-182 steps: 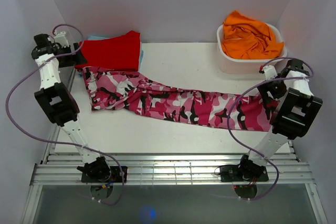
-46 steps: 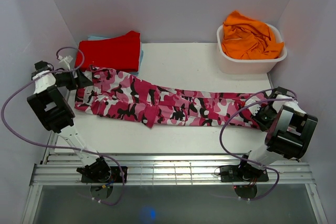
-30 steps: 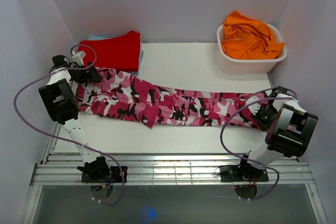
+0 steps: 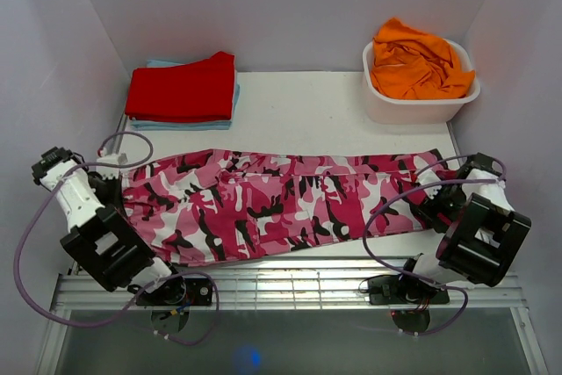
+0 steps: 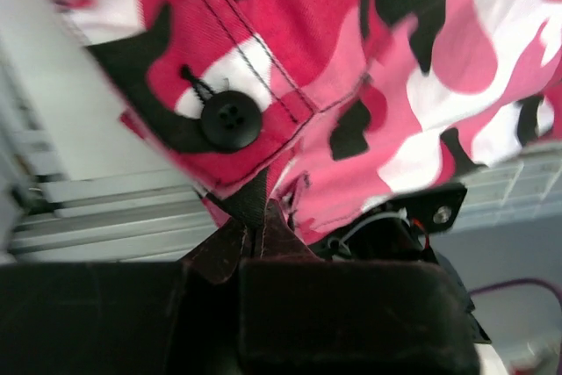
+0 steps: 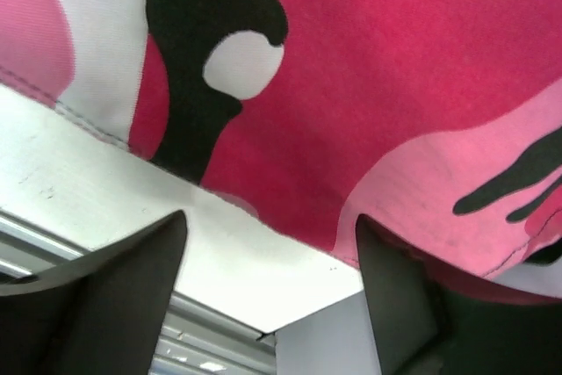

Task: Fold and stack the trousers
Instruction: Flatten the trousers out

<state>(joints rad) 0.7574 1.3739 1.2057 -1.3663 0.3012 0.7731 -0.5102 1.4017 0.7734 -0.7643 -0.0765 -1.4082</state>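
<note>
The long fabric trousers (image 4: 263,208) in pink, magenta, white and black camouflage print lie spread flat across the near half of the white table (image 4: 307,111). The waist is at the left and the two leg ends are at the right, with the legs side by side. The near edge of the cloth reaches the front rim of the table.

The left gripper (image 4: 112,186) is at the waist corner. In its wrist view the fingers (image 5: 351,305) are pressed together on a dark fold of the waistband, just below a round black button (image 5: 230,118). The right gripper (image 4: 435,204) is low at the leg ends. Its fingers (image 6: 105,287) stand apart with bare table between them, and the hem of a leg runs across just beyond the tips. The view is too close to tell whether one finger touches the cloth.

At the far left lies a folded plain red garment (image 4: 182,87). At the far right a white plastic tub (image 4: 421,104) holds a crumpled orange garment (image 4: 417,63). Both are well apart from the trousers.

I judge that the flattening step is about finished and no fold is made yet. The next move probably calls for both grippers to take one long edge and lay one leg over the other. After that the leg ends go toward the waist, and the packet goes on the red pile. For this, the right gripper must first close on the hem.
</note>
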